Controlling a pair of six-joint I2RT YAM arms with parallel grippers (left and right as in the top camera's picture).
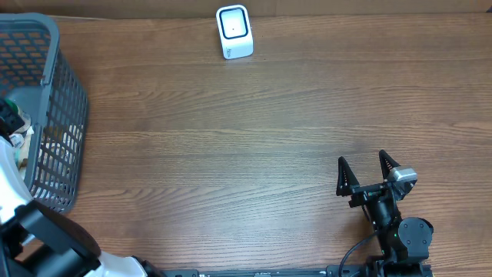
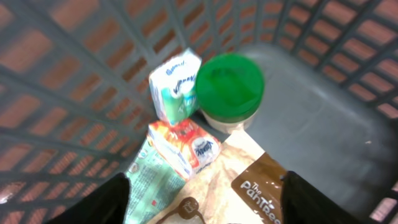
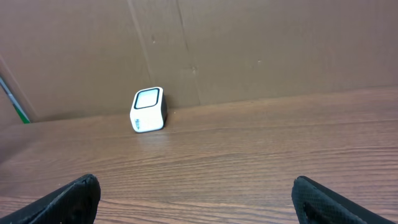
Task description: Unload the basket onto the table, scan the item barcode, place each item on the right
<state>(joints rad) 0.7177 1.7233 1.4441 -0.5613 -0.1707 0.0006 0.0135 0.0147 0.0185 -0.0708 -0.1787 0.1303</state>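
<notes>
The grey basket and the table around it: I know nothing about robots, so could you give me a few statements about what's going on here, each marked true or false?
1. The grey plastic mesh basket holds a jar with a round green lid. True.
2. The small white barcode scanner lies inside the basket. False: it stands on the wooden table near the far edge, apart from the basket.
3. The right gripper is open and holds nothing. True.
4. The left gripper is shut on the white and green carton. False: its jaws stand open above the items, and the carton lies beside the jar.
</notes>
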